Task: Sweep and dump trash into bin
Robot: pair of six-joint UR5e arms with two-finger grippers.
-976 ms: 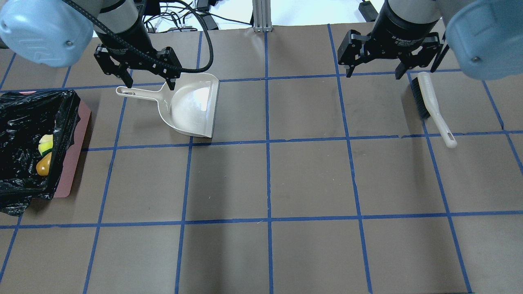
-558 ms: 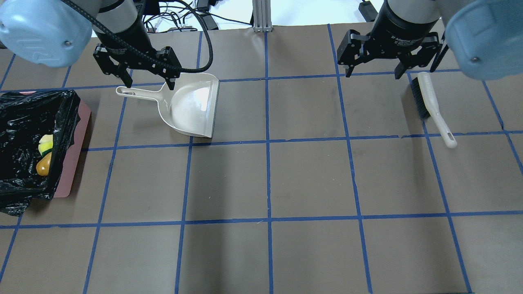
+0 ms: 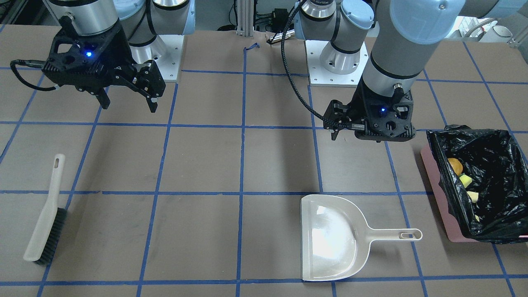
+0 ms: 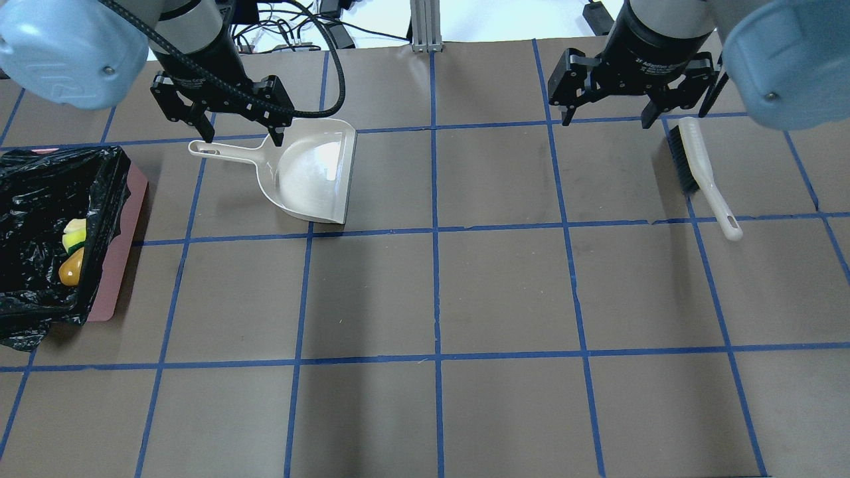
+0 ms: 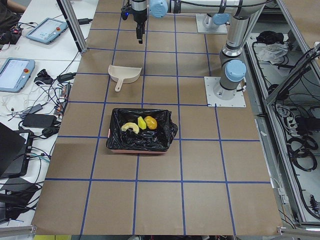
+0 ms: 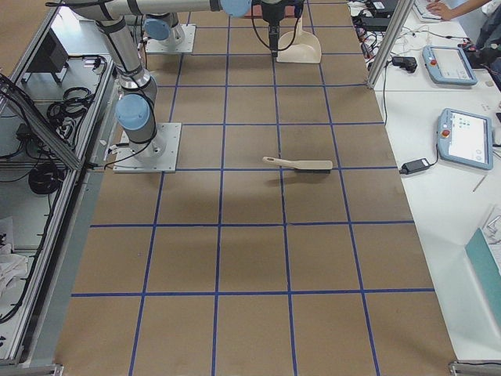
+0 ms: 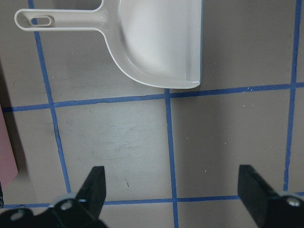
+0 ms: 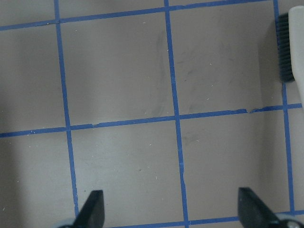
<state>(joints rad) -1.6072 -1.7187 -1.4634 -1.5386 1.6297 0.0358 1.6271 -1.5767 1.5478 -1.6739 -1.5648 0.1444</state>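
The trash [image 5: 140, 124] lies in the bin [image 4: 119, 259]: the potato [image 4: 71, 269], the yellow sponge [image 4: 74, 234] and the curved bread piece [image 5: 129, 127] all rest on its black bag [image 4: 40, 192]; no loose piece shows on the table [image 4: 438, 299], so I judge sweeping and dumping done, with at most the arms' retreat left. Reading the overhead view as a clock face, the bin sits at 9 o'clock by the table's edge; the dustpan [image 4: 312, 172] lies flat and empty toward 11 o'clock, its handle pointing at 9, apart from the bin; the brush [image 4: 697, 166] lies near 2 o'clock, well apart from both. The left gripper [image 4: 242, 138] hovers by the dustpan's handle, fingers spread wide and holding nothing; the right gripper [image 4: 606, 122] hangs beside the brush's bristle end, likewise spread and empty.
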